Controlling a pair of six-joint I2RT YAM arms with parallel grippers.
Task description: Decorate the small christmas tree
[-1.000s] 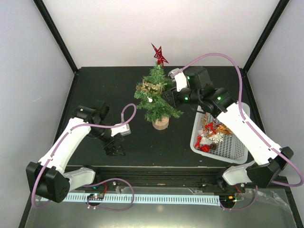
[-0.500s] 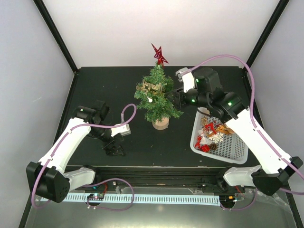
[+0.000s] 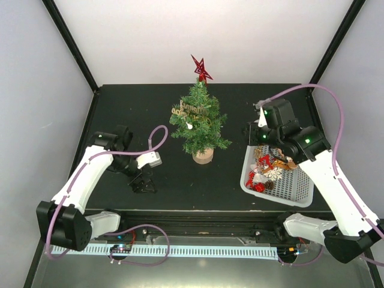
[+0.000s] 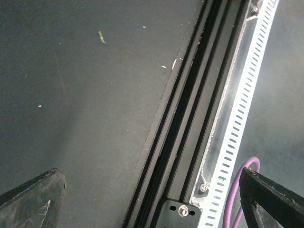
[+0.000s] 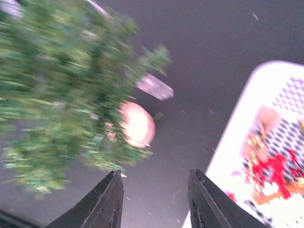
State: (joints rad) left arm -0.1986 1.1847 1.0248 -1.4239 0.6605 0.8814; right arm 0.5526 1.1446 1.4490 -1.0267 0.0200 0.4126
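**Operator:** Where does the tree stand?

**Spotter:** Your small christmas tree (image 3: pixel 200 129) is upright on its wood disc base (image 3: pixel 203 156), about mid-table (image 3: pixel 150 102) and a little toward the far side. It has a red star (image 3: pixel 201 67) at the tip and a gold lettering ornament (image 3: pixel 188 110) in the upper branches on the left.

**Operator:** And my right side?

**Spotter:** Your right gripper (image 5: pixel 154 173) hangs to the right of the tree, over the far left corner of the white basket (image 3: pixel 300 195). Its wrist view is blurred, but bare table shows between the fingers (image 5: pixel 111 199). They stand partly apart and hold nothing. The basket holds a heap of red, gold and white ornaments (image 3: pixel 267 168).

**Operator:** The left?

**Spotter:** Your left gripper (image 3: pixel 143 183) is low over the near left of the table, well apart from the tree, close to the near edge rail (image 4: pixel 190 118). Its jaws are spread wide, and there is nothing between them.
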